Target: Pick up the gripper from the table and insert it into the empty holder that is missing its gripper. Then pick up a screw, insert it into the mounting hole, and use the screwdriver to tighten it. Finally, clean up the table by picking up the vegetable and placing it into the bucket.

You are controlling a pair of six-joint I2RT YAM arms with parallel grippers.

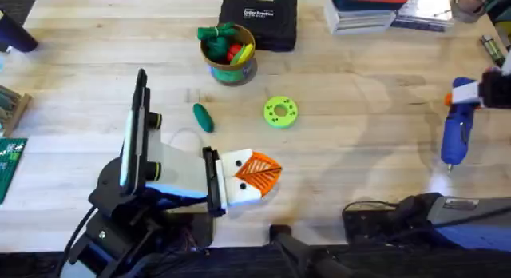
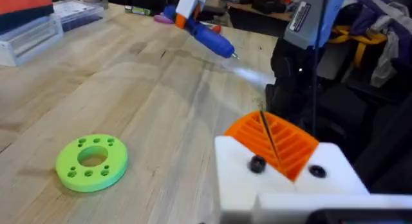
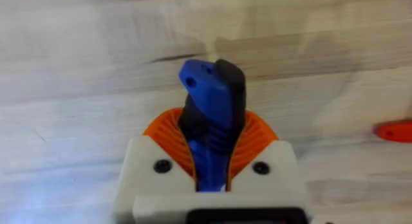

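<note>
Your right end effector (image 3: 211, 161) clamps the screwdriver (image 1: 456, 134) at three o'clock; left end effector (image 1: 259, 172) sits closed, empty.

- Your left gripper (image 1: 267, 172) lies low at front centre, orange pads pressed together.
- Your right gripper (image 1: 473, 92) grips the screwdriver (image 1: 456, 136) at the right edge.
- The vegetable (image 1: 203, 117) lies between the bucket (image 1: 229, 56) and the left arm.

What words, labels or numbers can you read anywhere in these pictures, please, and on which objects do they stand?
None can be read with confidence.
Black case: white lettering on the lid, too blurred to read.
Grey label on the right arm, in the left wrist view: print too small to read.
Green circuit board: markings illegible.
</note>
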